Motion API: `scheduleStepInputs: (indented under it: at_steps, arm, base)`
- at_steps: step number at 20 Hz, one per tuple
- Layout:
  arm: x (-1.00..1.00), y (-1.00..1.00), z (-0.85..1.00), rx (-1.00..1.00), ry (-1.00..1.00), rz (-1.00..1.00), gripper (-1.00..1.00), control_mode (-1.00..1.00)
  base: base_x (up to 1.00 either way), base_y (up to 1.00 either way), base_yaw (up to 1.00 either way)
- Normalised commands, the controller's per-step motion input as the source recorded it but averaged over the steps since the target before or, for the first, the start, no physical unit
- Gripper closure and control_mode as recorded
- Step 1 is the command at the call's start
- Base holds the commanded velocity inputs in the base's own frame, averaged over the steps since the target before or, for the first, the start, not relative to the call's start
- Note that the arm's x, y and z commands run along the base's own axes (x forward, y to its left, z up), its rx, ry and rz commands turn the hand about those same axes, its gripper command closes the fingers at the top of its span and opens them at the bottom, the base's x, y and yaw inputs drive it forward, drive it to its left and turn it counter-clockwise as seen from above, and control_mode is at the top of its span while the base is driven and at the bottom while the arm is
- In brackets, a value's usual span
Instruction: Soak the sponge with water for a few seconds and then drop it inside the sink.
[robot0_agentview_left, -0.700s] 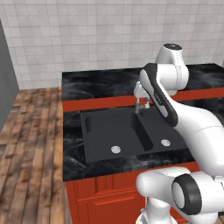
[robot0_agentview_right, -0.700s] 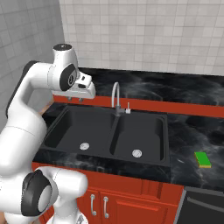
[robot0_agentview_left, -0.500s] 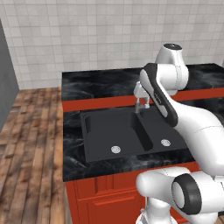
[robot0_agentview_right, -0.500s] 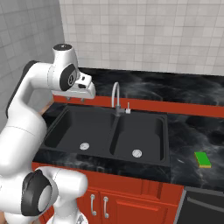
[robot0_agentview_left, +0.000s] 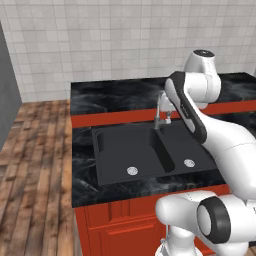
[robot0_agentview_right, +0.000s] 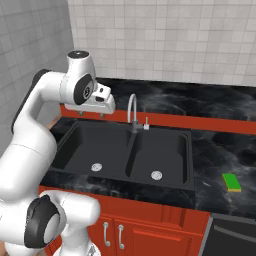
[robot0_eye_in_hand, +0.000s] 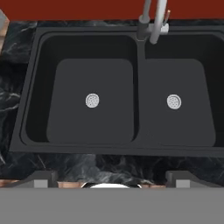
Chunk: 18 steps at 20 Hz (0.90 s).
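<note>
The sponge (robot0_agentview_right: 231, 182), yellow with a green top, lies flat on the black counter to the right of the sink, far from my hand. The matte black double-basin sink (robot0_agentview_right: 125, 179) (robot0_agentview_left: 100, 142) (robot0_eye_in_hand: 139, 149) has its wide basin on the left and a narrower one on the right, each with a round silver drain. My gripper (robot0_agentview_right: 99, 114) (robot0_eye_in_hand: 111, 179) hangs high near the front edge of the sink, left of the faucet. Its fingers (robot0_eye_in_hand: 43, 177) stand wide apart, open, with nothing between them. The water is out of view.
A curved grey faucet (robot0_agentview_right: 132, 112) (robot0_agentview_left: 158, 113) (robot0_eye_in_hand: 151, 22) rises behind the divider between the basins. A red band and a tiled wall (robot0_agentview_right: 175, 45) run behind the glossy black marbled counter (robot0_agentview_right: 220, 155). Red cabinet doors (robot0_agentview_right: 150, 227) sit below.
</note>
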Motion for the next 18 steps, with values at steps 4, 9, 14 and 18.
scheduleStepInputs:
  at_steps: [4,9,14,18]
  arm:
    - [0.00,-0.48,-0.01,0.00,0.00,0.01,-1.00,-1.00]
    - [0.00,-0.44,0.00,0.00,0.00,0.01,-1.00,-1.00]
    - [0.00,-0.42,0.00,0.00,-0.01,0.01,-1.00,-1.00]
    - [0.00,-0.51,-0.07,0.00,-0.05,0.00,-1.00,-1.00]
  base:
    - [0.00,0.00,0.00]
    - [0.00,0.00,0.00]
    - [0.00,0.00,0.00]
    - [0.00,0.00,0.00]
